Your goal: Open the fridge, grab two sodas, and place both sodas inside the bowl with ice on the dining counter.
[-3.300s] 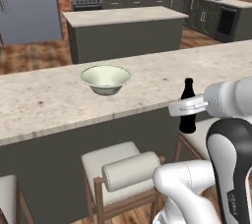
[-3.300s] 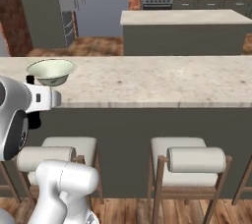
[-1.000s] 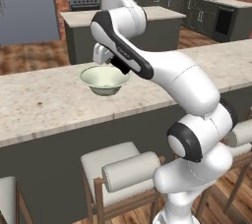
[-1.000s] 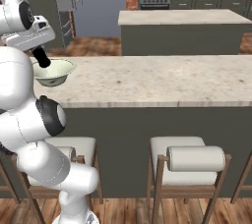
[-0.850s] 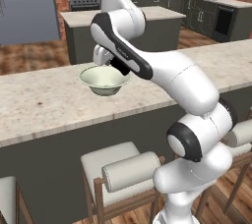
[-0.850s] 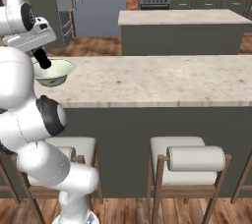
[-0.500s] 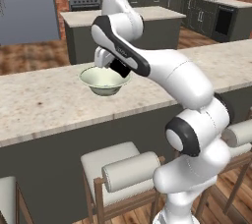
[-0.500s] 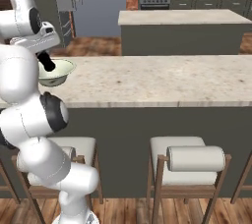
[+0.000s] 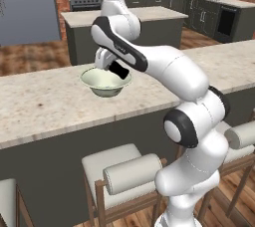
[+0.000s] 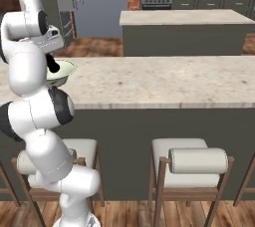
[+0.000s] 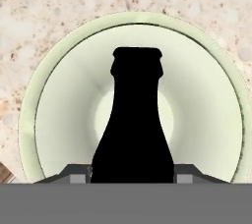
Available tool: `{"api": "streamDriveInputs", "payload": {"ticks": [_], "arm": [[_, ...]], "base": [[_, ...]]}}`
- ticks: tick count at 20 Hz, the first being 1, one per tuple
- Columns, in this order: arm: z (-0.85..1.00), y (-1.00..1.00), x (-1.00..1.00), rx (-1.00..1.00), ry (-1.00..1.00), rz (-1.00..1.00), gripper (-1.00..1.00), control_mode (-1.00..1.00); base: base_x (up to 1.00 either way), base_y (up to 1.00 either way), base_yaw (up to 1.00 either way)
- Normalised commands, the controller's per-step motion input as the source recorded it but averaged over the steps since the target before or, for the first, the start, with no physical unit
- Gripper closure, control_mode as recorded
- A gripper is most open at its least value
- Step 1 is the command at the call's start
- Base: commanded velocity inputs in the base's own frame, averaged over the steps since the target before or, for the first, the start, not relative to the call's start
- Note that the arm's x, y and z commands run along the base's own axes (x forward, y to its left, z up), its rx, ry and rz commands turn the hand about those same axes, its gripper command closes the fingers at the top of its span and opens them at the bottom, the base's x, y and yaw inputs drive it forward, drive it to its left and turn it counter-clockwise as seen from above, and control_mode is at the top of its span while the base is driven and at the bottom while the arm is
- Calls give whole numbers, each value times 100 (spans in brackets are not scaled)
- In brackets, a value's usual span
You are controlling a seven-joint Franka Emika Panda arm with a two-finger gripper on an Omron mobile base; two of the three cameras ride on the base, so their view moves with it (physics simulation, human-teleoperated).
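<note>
Holding a dark bottle (image 11: pixel 133 125) — the gripper (image 11: pixel 132 171) has its fingers closed partway on the bottle's wider body, one at each side. Bottle: almost black, neck pointing away from the hand, over the middle of the bowl (image 11: pixel 59 120). Bowl: pale greenish-white, wide rim, directly beyond the gripper, standing on the speckled beige counter (image 11: pixel 54 7). From the base cameras — gripper (image 9: pixel 117 69) at the bowl (image 9: pixel 99 82), bottle over its middle; stools (image 9: pixel 124 173) below the counter (image 9: pixel 45 106).
</note>
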Motion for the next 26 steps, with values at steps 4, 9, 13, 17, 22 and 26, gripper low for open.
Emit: {"api": "streamDriveInputs", "payload": {"ticks": [4,9,13,17,22,26], "arm": [[-16,13,8,-2,1,3,100,-100],[-20,2,1,0,0,3,100,-100],[-22,0,7,0,0,3,100,-100],[-20,0,16,0,0,4,100,-100],[-18,0,24,0,0,4,100,-100],[-7,0,25,0,0,5,100,-100]], "base": [[0,0,0],[0,0,0],[0,0,0],[0,0,0],[0,0,0],[0,0,0]]}}
